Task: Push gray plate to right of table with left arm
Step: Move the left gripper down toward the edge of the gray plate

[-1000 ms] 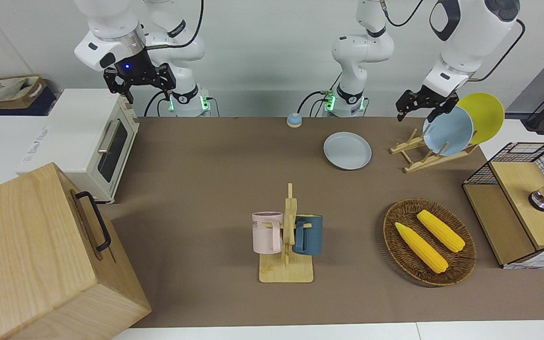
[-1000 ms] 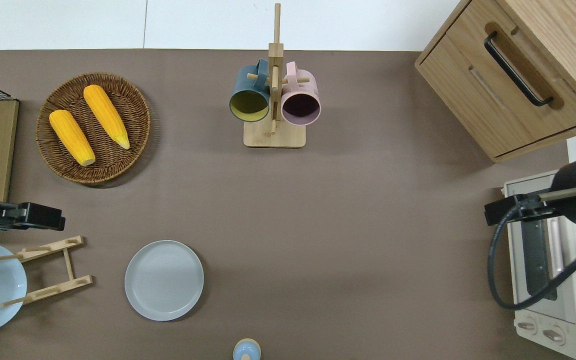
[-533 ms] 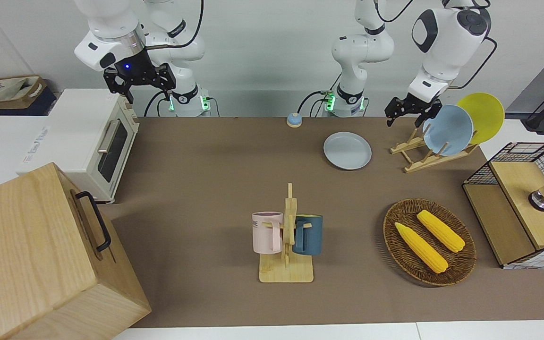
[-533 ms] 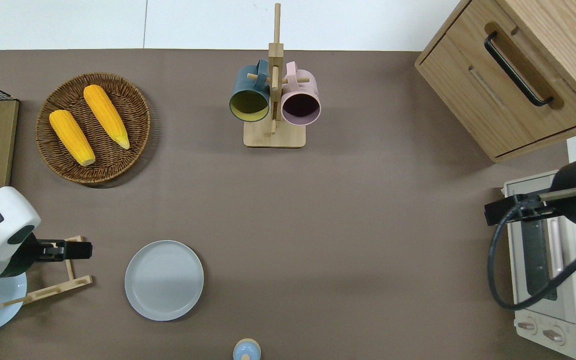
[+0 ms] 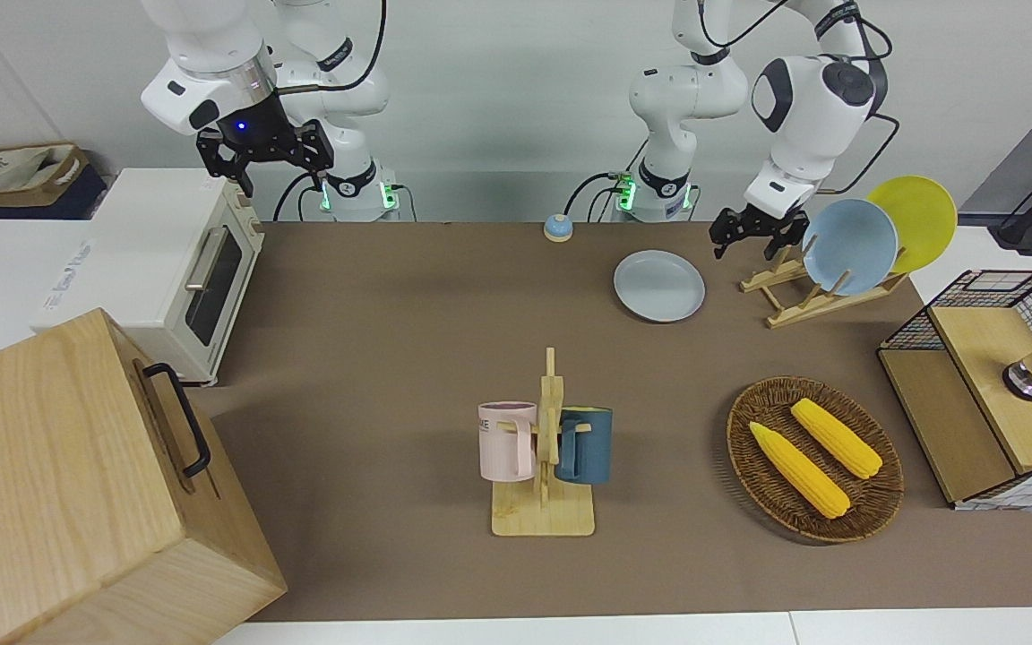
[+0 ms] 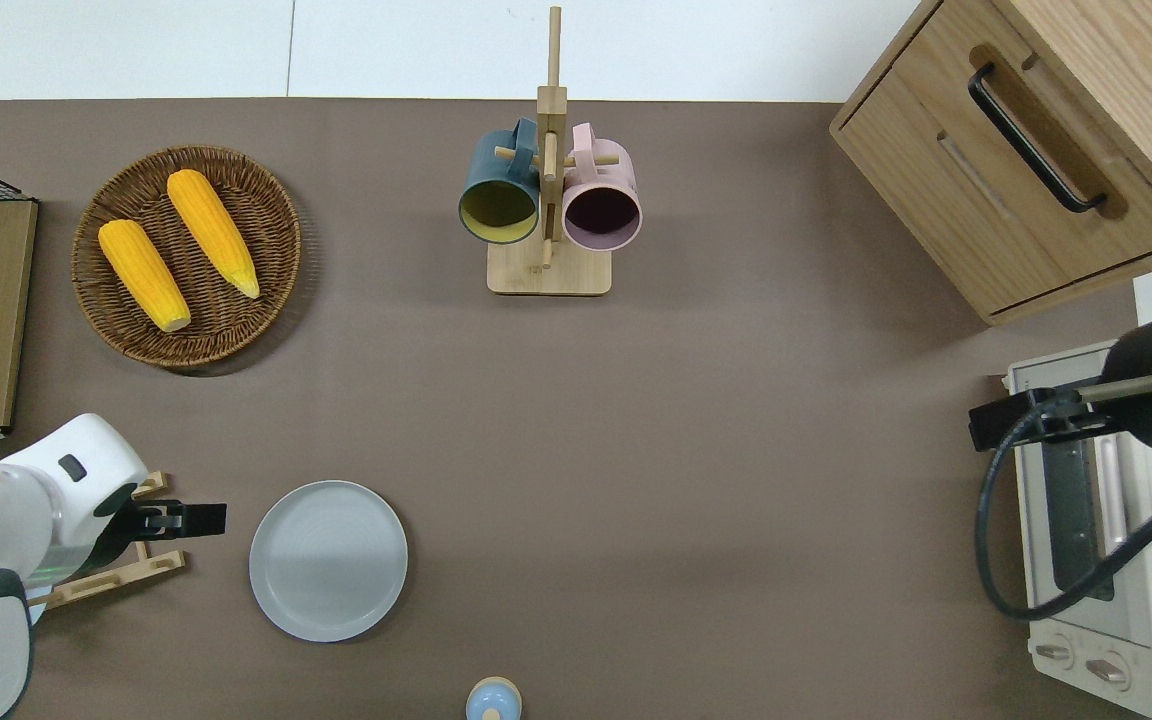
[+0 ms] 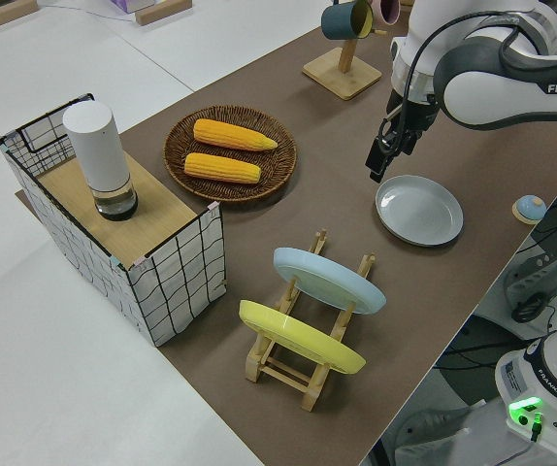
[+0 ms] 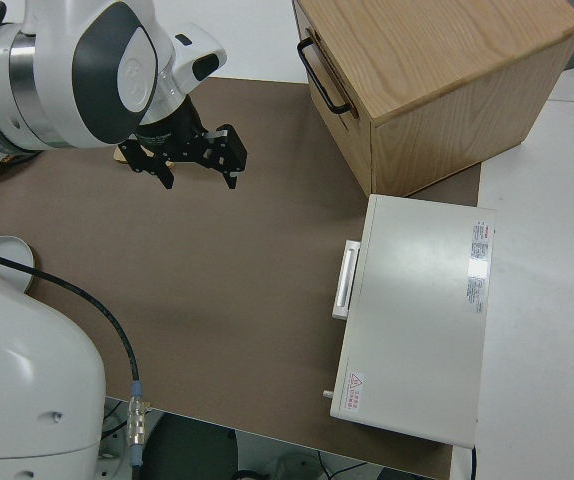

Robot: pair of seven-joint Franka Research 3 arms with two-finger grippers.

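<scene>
The gray plate (image 5: 659,285) (image 6: 328,560) (image 7: 419,209) lies flat on the brown table (image 5: 391,340), near the robots' edge. My left gripper (image 5: 744,251) (image 6: 216,519) (image 7: 376,171) hangs low with its fingers pointing down and open, holding nothing. It is over the strip of table between the plate's rim and the wooden dish rack (image 5: 803,305) (image 6: 116,580), a short gap from the plate on the side toward the left arm's end. My right gripper (image 5: 283,177) (image 8: 200,182) is parked, open and empty.
The rack holds a bluer plate (image 5: 849,246) and a yellow plate (image 5: 924,215). A wicker basket (image 6: 281,230) with two corn cobs, a mug stand (image 6: 548,275), a small bell (image 5: 557,227), a toaster oven (image 5: 167,260), a wooden cabinet (image 5: 77,484) and a wire crate (image 5: 1000,376) are also here.
My left gripper has swung down from over the dish rack toward the gray plate, moving toward the right arm's end of the table. The plate has not moved.
</scene>
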